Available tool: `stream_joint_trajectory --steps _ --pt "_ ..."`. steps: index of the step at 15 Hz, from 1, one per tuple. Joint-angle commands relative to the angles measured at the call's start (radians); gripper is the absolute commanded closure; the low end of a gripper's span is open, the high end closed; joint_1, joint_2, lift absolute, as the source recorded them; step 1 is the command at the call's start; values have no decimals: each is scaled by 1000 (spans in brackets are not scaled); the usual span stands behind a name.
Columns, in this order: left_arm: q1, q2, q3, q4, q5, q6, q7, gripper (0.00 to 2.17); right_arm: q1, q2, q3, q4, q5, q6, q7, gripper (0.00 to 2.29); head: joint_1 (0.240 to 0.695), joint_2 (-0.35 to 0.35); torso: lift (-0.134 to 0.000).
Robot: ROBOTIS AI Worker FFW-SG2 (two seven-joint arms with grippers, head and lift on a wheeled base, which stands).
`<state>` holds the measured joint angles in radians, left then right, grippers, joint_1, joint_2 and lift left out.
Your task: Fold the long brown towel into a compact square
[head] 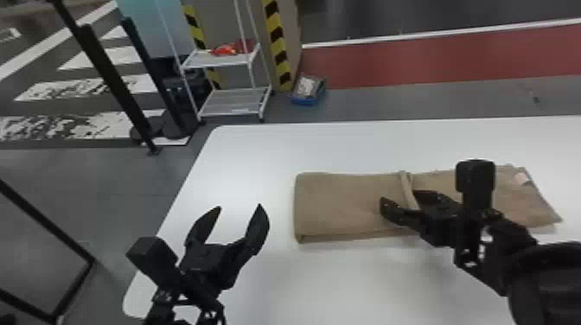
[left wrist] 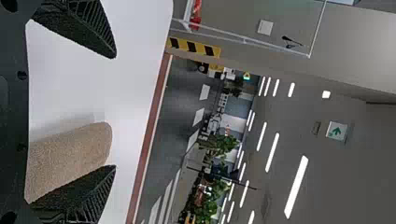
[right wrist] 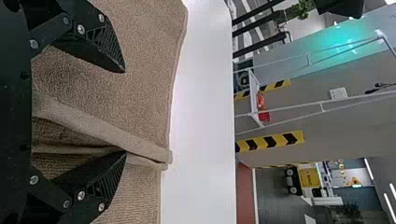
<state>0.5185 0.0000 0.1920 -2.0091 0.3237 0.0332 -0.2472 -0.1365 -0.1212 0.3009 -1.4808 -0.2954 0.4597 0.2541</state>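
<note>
On the white desk [head: 259, 147] lay the brown towel [head: 341, 203], right gripper [head: 400, 198] over it, left gripper [head: 239, 207] apart, both with jaws wide.

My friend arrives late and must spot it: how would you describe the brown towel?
Find the big white, round-cornered table. On it lies a long, flat, folded brown cloth towel, the robot's black right hand over it. Soft fabric with a narrow raised ridge sets it apart from table and hand.
</note>
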Motion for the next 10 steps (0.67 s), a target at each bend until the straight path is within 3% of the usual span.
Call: stream_joint_trajectory --steps 1,7,10 --pt "-2 -3 0 3 0 0 -1 22 9 0 -5 -12 -2 -9 1 340 695 262 -123" --pt "-2 -3 -2 9 0 0 -1 22 9 0 -5 -15 -2 -9 1 346 695 260 -123" --pt "-2 -3 -2 9 0 0 -1 22 52 -5 -48 -70 -5 -9 2 346 695 259 -123"
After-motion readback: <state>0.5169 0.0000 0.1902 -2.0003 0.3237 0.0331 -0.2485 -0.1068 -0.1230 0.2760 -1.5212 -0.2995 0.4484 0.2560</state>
